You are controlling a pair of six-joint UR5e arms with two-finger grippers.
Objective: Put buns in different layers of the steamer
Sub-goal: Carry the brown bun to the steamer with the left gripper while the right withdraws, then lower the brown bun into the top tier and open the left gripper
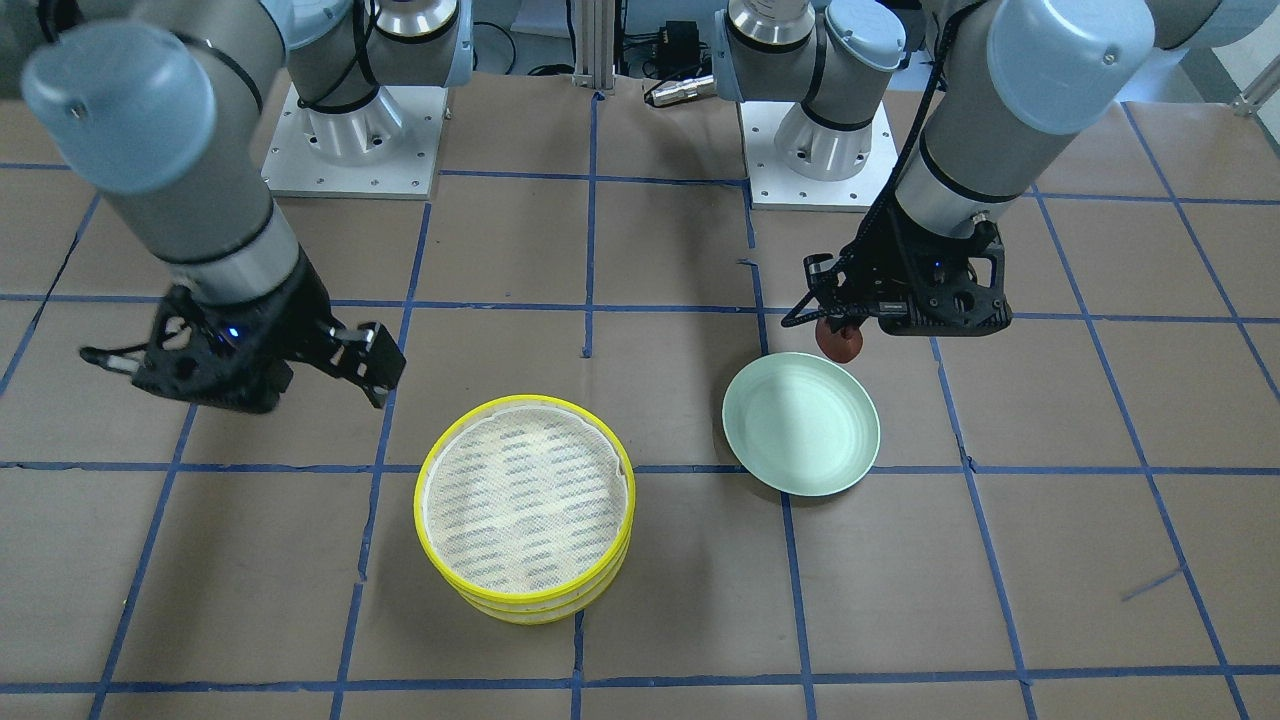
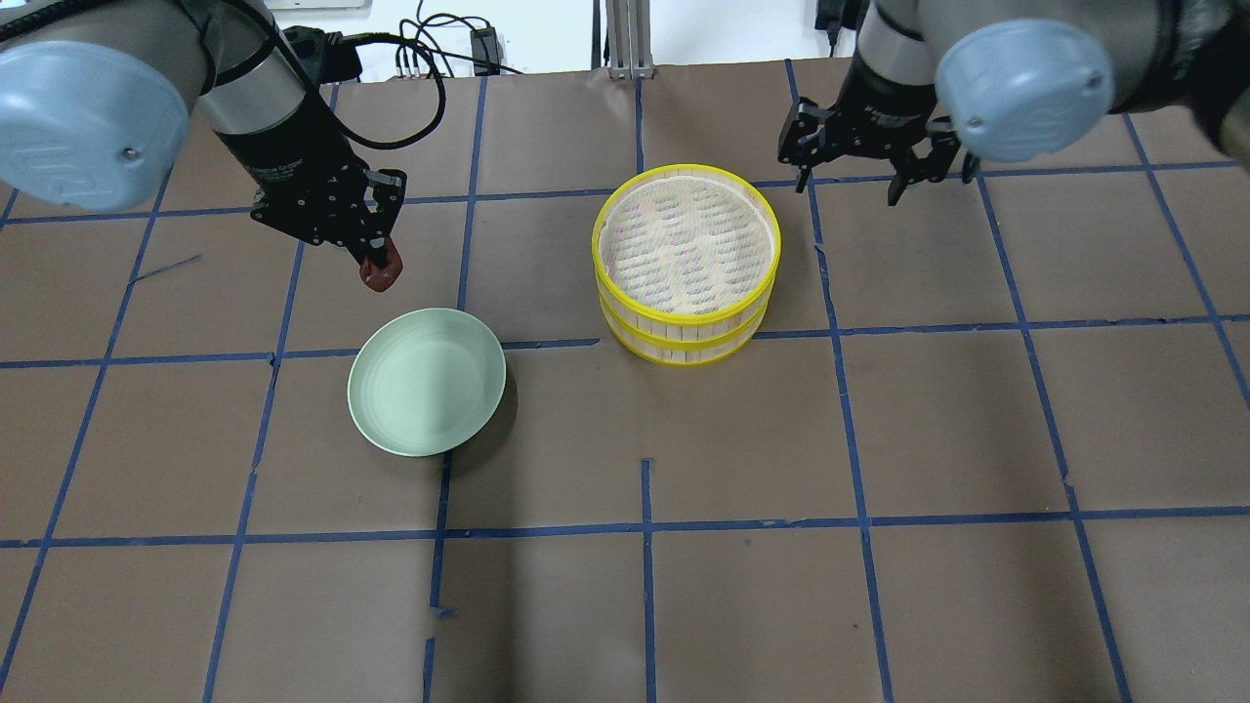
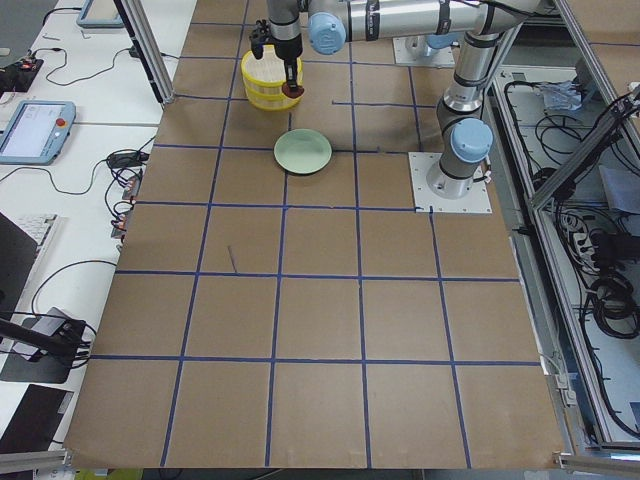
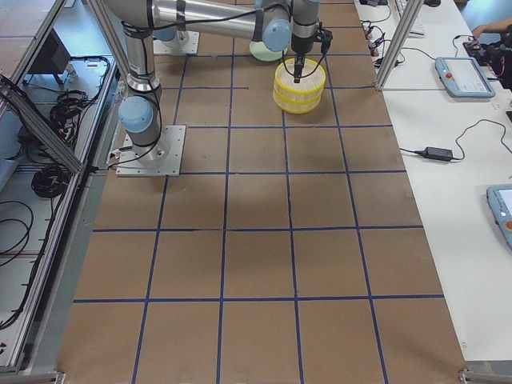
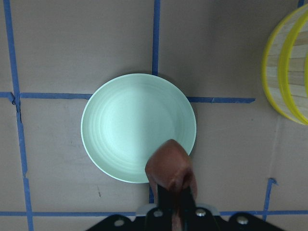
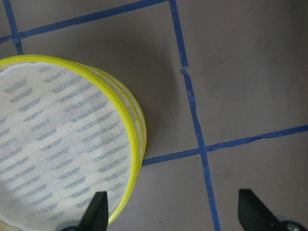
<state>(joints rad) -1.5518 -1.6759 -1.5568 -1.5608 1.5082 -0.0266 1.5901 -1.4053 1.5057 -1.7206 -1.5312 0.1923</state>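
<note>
My left gripper [image 2: 379,266] is shut on the dark reddish-brown bun [image 2: 381,276] and holds it in the air just off the robot-side rim of the pale green plate [image 2: 427,393]. The left wrist view shows the bun [image 5: 168,166] between the fingers over the plate's near rim [image 5: 137,127]. The yellow-rimmed steamer layers [image 2: 687,239] stand stacked, and the top mesh [image 1: 525,495] is bare. My right gripper [image 2: 848,186] is open and empty beside the stack, above the table. The white bun shows in no view.
The plate [image 1: 800,425] holds nothing. The brown paper table carries a grid of blue tape lines [image 2: 645,527]. The two arm base plates [image 1: 350,140] sit at the robot side of the table.
</note>
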